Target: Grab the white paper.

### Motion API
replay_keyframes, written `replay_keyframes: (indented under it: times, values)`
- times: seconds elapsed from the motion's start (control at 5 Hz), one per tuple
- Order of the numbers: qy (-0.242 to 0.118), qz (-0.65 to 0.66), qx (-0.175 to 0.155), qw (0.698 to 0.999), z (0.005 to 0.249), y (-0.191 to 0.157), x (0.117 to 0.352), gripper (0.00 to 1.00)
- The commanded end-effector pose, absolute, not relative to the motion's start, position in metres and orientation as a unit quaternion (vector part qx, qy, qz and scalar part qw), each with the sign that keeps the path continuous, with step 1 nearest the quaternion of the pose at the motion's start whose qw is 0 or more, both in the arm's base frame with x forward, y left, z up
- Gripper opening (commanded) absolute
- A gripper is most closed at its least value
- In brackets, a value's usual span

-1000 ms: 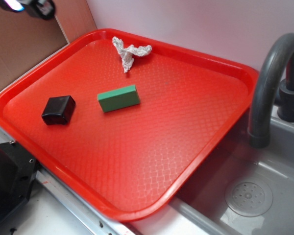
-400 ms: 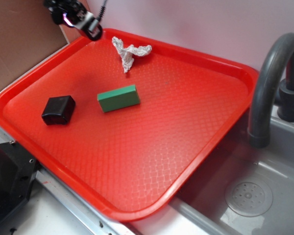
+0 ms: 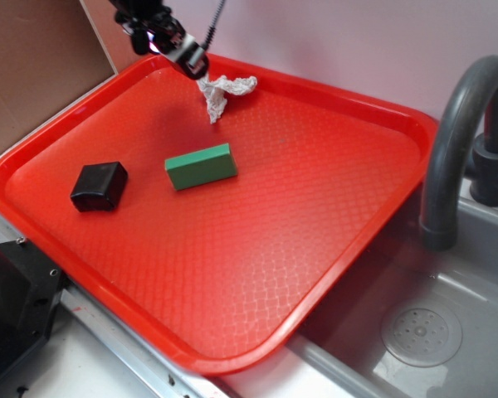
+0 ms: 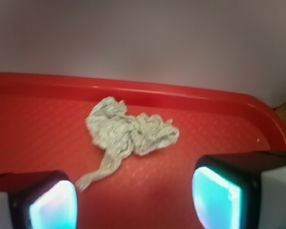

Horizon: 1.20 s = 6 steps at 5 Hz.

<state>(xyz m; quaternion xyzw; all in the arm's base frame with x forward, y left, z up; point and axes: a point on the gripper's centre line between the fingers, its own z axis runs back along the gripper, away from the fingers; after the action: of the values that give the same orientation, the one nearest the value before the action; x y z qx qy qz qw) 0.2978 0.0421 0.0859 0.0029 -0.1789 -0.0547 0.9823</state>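
Note:
The white paper (image 3: 222, 91) is a crumpled wad lying near the far rim of the red tray (image 3: 332, 199). In the wrist view the white paper (image 4: 128, 133) lies ahead of the jaws, its thin tail reaching toward the left fingertip (image 4: 52, 205). My gripper (image 3: 183, 56) hangs just left of the paper, above the tray's far edge. My gripper (image 4: 133, 202) is open, with bare red tray between its glowing pads and nothing held.
A green block (image 3: 201, 166) lies mid-tray and a black block (image 3: 99, 186) left of it. A grey sink (image 3: 448, 332) with a dark faucet (image 3: 456, 141) stands to the right. A wall rises right behind the tray's far rim.
The gripper has travelled right and downward from the top left corner to just beside the white paper. The paper and both blocks have stayed put.

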Motion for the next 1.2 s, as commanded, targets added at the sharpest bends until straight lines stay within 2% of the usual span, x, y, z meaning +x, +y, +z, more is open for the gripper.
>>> replay_keyframes:
  times: [0.0,0.2,0.6,0.8,1.0]
  values:
    - [-0.192,-0.055,0.001,0.980,0.078,0.045,0.340,1.00]
    - [-0.171,-0.057,0.007,0.984,0.061,0.045,0.345,1.00]
    - [-0.115,-0.057,-0.006,0.992,0.033,0.033,0.336,1.00]
    - [-0.104,-0.038,0.001,0.994,0.027,0.035,0.334,0.00]
    - [-0.103,-0.032,0.003,0.994,0.027,0.034,0.331,0.00]
